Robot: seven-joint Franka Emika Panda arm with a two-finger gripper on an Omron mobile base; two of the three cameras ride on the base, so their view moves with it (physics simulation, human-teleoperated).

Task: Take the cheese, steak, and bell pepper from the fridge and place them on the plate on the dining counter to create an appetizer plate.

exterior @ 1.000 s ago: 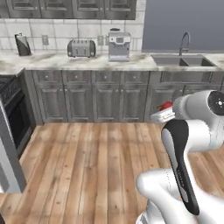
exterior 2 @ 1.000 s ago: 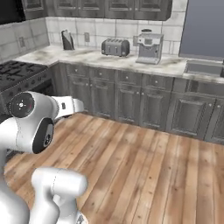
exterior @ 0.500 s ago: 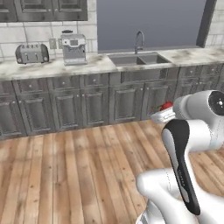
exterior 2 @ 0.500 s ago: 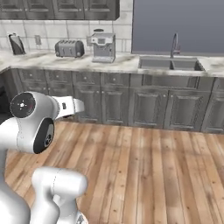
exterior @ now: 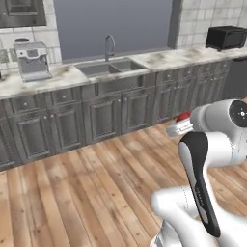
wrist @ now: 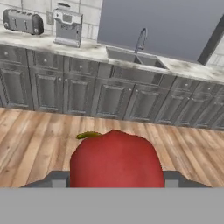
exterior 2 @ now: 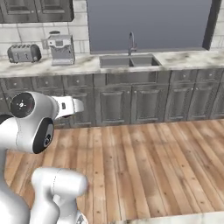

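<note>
Swinging round on my base, I now face the sink (exterior: 112,66) where the toaster stood before. Facing that sink, my claw (wrist: 116,177) grips the bell pepper (wrist: 116,159); it awaits the plate, I judge.

Wood plank floor (exterior 2: 144,162) runs up to a row of dark grey cabinets (exterior 2: 131,100) under a marbled worktop (exterior 2: 183,58). A sink (exterior 2: 130,60) with a tap sits below a wide grey window (exterior 2: 148,24). A coffee machine (exterior 2: 61,49) and toaster (exterior 2: 24,53) stand against the tiled wall (exterior 2: 26,33).
</note>
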